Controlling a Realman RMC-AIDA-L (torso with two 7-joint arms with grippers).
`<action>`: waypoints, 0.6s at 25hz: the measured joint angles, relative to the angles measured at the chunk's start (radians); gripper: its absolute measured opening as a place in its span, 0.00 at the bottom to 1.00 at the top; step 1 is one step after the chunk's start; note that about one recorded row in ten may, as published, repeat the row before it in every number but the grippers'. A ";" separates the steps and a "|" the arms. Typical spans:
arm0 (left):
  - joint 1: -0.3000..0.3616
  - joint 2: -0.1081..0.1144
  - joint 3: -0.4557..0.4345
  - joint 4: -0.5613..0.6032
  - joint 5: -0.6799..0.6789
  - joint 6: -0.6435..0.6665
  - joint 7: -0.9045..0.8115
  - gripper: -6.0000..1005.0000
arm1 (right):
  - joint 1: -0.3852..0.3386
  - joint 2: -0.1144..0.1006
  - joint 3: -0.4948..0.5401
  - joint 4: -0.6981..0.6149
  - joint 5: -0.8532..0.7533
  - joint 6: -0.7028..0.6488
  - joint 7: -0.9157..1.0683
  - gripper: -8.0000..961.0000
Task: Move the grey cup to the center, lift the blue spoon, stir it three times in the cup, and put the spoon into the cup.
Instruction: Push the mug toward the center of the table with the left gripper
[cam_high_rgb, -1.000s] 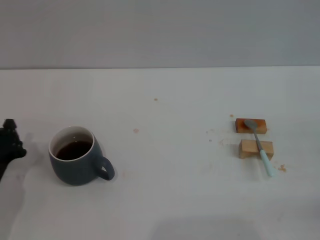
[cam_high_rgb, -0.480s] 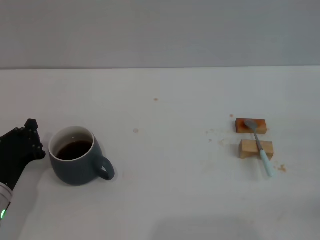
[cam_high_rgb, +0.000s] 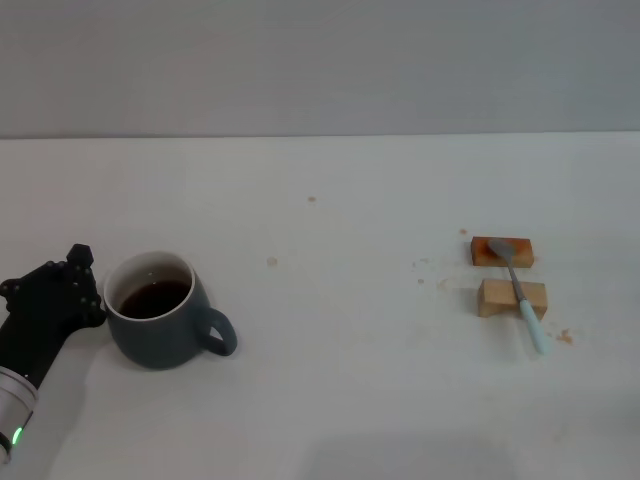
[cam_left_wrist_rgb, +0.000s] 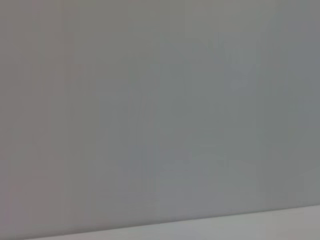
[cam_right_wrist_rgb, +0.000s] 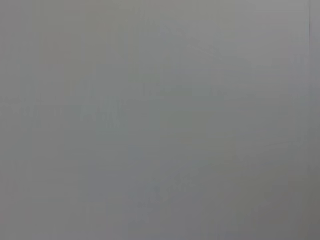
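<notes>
The grey cup (cam_high_rgb: 160, 328) stands on the white table at the left, with dark brown liquid inside and its handle pointing right. My left gripper (cam_high_rgb: 62, 297) is black and sits right against the cup's left side. The blue spoon (cam_high_rgb: 521, 291) lies at the right across two small wooden blocks, its metal bowl on the far block and its pale blue handle pointing toward me. The right gripper is out of view. The left wrist view shows the grey wall and a strip of white table; the right shows only a plain grey surface.
The two wooden blocks (cam_high_rgb: 501, 250) (cam_high_rgb: 512, 298) lie one behind the other at the right. Small brown stains and crumbs (cam_high_rgb: 271, 262) dot the white table (cam_high_rgb: 350, 350). A grey wall runs behind the table's far edge.
My left gripper has come in from the left edge to the cup's left side. The cup has shifted slightly to the right. The spoon and blocks have not moved.
</notes>
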 joint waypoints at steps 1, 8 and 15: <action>0.001 0.000 0.012 0.000 0.000 0.002 -0.002 0.00 | -0.001 0.000 0.000 0.002 0.000 0.000 0.000 0.75; 0.004 0.000 0.036 -0.008 0.000 0.005 -0.004 0.00 | -0.003 0.000 0.000 0.008 0.000 0.002 0.000 0.75; 0.007 0.001 0.057 -0.020 0.000 0.014 -0.006 0.00 | 0.001 0.000 0.000 0.012 0.000 0.007 0.000 0.75</action>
